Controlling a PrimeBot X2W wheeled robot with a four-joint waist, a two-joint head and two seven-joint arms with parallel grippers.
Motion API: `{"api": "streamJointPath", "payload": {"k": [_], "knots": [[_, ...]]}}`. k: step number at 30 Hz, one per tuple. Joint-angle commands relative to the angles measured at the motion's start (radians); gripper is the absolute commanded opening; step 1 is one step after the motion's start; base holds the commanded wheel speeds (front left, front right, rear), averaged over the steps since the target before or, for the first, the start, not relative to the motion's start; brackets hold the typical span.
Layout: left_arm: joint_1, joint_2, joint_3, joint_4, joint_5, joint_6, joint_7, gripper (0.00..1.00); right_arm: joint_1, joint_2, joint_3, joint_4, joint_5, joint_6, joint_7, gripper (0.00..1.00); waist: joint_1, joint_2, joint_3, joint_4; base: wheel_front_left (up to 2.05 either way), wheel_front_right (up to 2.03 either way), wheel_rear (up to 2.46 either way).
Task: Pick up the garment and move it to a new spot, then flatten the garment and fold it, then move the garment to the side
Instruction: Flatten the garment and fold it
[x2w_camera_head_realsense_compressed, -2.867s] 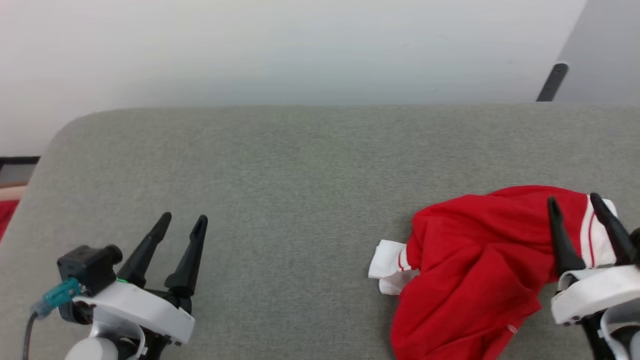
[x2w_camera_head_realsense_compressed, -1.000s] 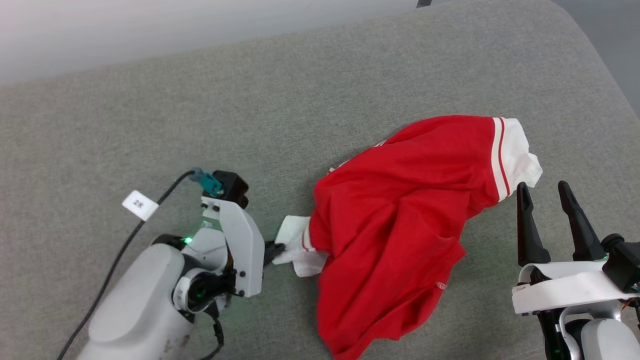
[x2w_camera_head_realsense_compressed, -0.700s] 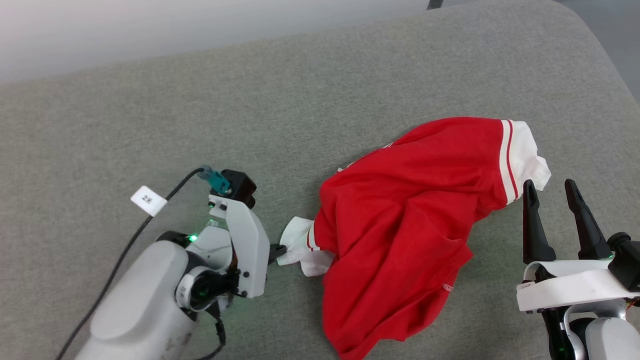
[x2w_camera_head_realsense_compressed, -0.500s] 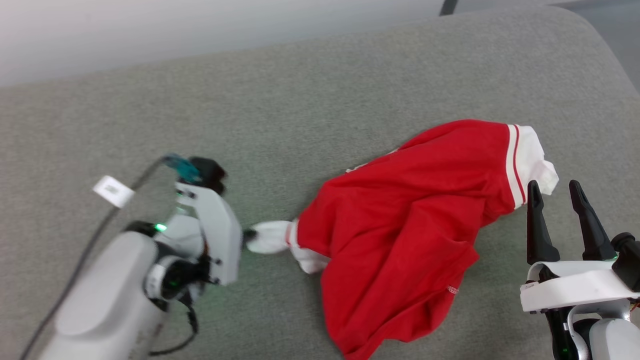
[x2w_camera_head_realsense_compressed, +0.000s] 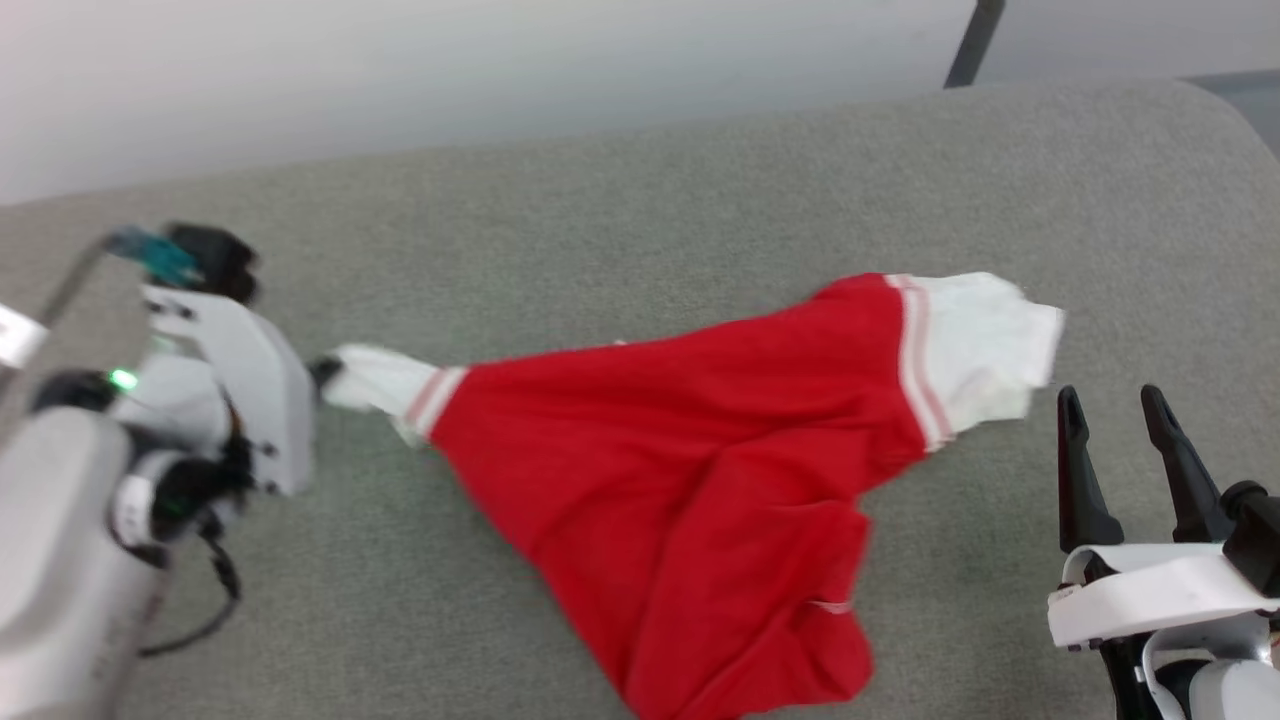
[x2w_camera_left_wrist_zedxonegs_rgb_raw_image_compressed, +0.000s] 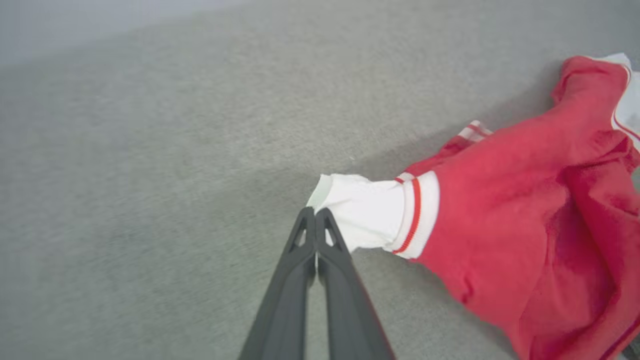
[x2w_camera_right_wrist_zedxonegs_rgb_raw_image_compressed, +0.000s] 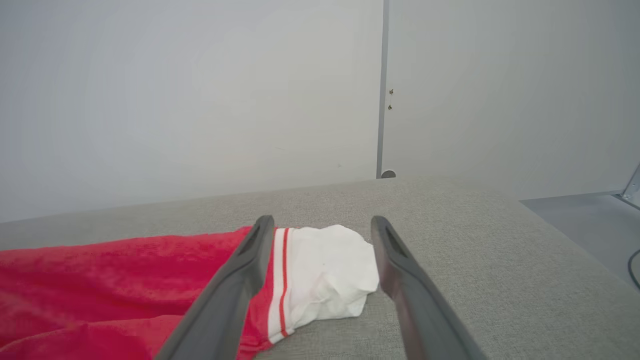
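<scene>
Left claw (x2w_camera_head_realsense_compressed: 325, 370) is pinching the tip of a white sleeve (x2w_camera_left_wrist_zedxonegs_rgb_raw_image_compressed: 365, 210), fingers pressed tight together on the cloth edge. Head view is blurring the arm behind it.

Garment (x2w_camera_head_realsense_compressed: 680, 480) is lying on the grey fabric-covered worktop (x2w_camera_head_realsense_compressed: 600, 200), reaching from the left claw's tips across to the right claw. Its red body is fanning out from the pinched sleeve, drawn fairly taut along the far edge and sagging in loose folds toward the robot. A red-and-white stripe band is sitting where sleeve meets body.

Right claw (x2w_camera_head_realsense_compressed: 1110, 400) is standing wide, gripping nothing, fingers pointing away from the robot. The second white sleeve (x2w_camera_right_wrist_zedxonegs_rgb_raw_image_compressed: 325, 275) is lying crumpled just ahead of its tips and showing between them in the wrist view; whether the fingers are touching the cloth I cannot tell.

A pale wall (x2w_camera_right_wrist_zedxonegs_rgb_raw_image_compressed: 200, 100) is rising beyond the worktop's far edge.
</scene>
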Motion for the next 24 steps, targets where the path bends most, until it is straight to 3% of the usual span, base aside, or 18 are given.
{"api": "streamJointPath", "payload": {"k": [1, 11, 24], "knots": [[-0.012, 0.003, 0.005, 0.0, 0.001, -0.001, -0.005, 0.0, 0.006, -0.004, -0.001, -0.004, 0.0, 0.0, 0.002, 1.0, 0.0, -0.0001, -0.015, 0.014, 0.0, 0.0, 0.0], [0.016, 0.076, 0.054, 0.026, 0.001, 0.019, -0.028, 0.0, 0.038, -0.011, 0.005, -0.026, 0.01, 0.0, 0.027, 1.0, 0.0, -0.0001, -0.044, 0.031, 0.0, 0.0, 0.0], [0.208, 0.029, 0.047, 0.129, -0.057, 0.043, -0.059, 0.0, 0.039, -0.01, 0.004, -0.038, 0.02, 0.0, 0.05, 1.0, 0.0, -0.0001, -0.04, 0.038, 0.0, 0.0, 0.0]]}}
